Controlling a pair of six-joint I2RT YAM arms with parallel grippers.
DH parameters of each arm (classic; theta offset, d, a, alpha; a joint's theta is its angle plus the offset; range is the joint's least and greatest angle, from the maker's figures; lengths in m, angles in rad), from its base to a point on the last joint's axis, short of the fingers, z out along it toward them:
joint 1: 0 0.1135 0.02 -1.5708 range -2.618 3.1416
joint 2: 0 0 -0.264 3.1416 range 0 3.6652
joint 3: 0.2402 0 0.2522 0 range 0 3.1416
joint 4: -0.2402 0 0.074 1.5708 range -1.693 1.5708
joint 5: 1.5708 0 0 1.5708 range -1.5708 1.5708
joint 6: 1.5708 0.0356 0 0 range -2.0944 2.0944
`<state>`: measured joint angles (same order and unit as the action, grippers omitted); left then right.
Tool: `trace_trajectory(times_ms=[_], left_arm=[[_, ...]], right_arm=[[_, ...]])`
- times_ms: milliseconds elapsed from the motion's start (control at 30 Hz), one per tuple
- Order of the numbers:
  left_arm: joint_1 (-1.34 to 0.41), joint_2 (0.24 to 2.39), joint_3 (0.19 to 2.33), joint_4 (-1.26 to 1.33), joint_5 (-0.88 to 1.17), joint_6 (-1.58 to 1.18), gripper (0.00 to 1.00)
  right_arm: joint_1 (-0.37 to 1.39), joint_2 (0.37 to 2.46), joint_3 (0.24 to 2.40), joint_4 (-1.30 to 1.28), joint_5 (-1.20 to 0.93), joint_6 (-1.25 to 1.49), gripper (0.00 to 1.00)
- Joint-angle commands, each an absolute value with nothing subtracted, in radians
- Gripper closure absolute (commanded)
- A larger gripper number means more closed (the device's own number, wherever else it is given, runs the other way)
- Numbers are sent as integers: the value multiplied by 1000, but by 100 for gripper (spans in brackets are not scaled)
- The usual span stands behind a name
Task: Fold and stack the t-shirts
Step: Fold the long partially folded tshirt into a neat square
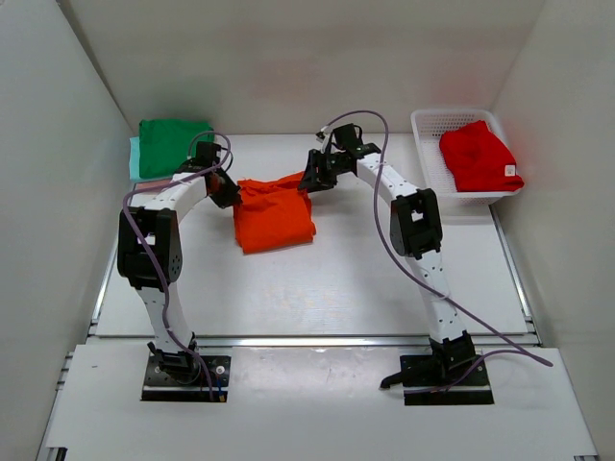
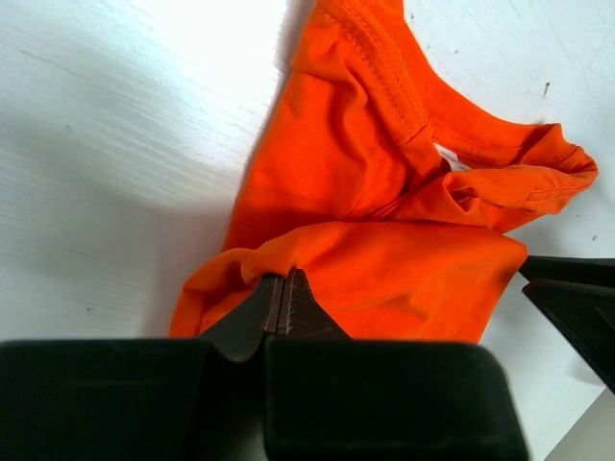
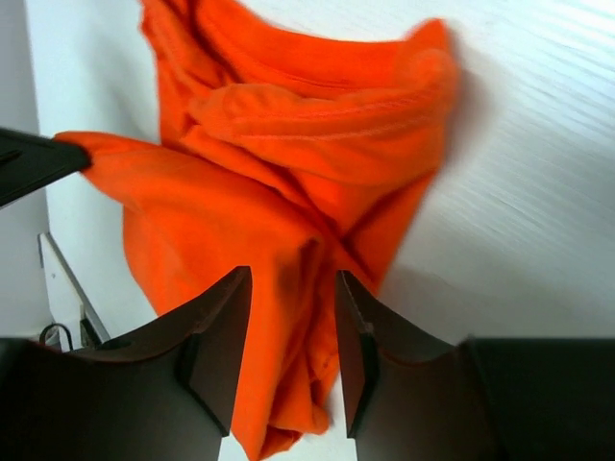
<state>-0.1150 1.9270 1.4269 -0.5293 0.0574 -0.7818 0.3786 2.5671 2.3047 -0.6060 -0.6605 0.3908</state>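
A bright orange t-shirt [image 1: 274, 216] lies bunched on the white table, mid-back. My left gripper [image 1: 231, 192] is at its left upper edge, shut on a fold of the orange cloth [image 2: 384, 259]; the jaws meet at the cloth's rim [image 2: 284, 279]. My right gripper [image 1: 309, 181] is at the shirt's right upper corner, open, with orange cloth [image 3: 288, 154] hanging loosely between its spread fingers [image 3: 293, 279]. A dark green t-shirt [image 1: 171, 144] lies folded on a mint one [image 1: 135, 158] at the back left. A red t-shirt [image 1: 478, 157] sits in the basket. A pink shirt is in view under the mint one.
The white mesh basket [image 1: 452, 113] stands at the back right against the wall. White walls enclose the table on the left, back and right. The right gripper's dark fingers [image 2: 572, 298] show at the edge of the left wrist view.
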Motion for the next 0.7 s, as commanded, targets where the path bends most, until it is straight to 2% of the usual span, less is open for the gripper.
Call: trace_trajectory(times_ms=[0,267,533,667], left_arm=[[-106,1879,1414,-494,71,-772,100],[-103,1887,1399,-479,75,-776,100],[-101,1887,1396,-474,86,-776,100],[-103,1875,1375,-463,91,-773,100]], right_arm=[[400,2568,2298,-512,-739,371,62],[422,2582,2287,-489,-739,379,62],[422,2545,2235,-518,-573,351,59],[420,2497,2168,-450,-509,354,61]])
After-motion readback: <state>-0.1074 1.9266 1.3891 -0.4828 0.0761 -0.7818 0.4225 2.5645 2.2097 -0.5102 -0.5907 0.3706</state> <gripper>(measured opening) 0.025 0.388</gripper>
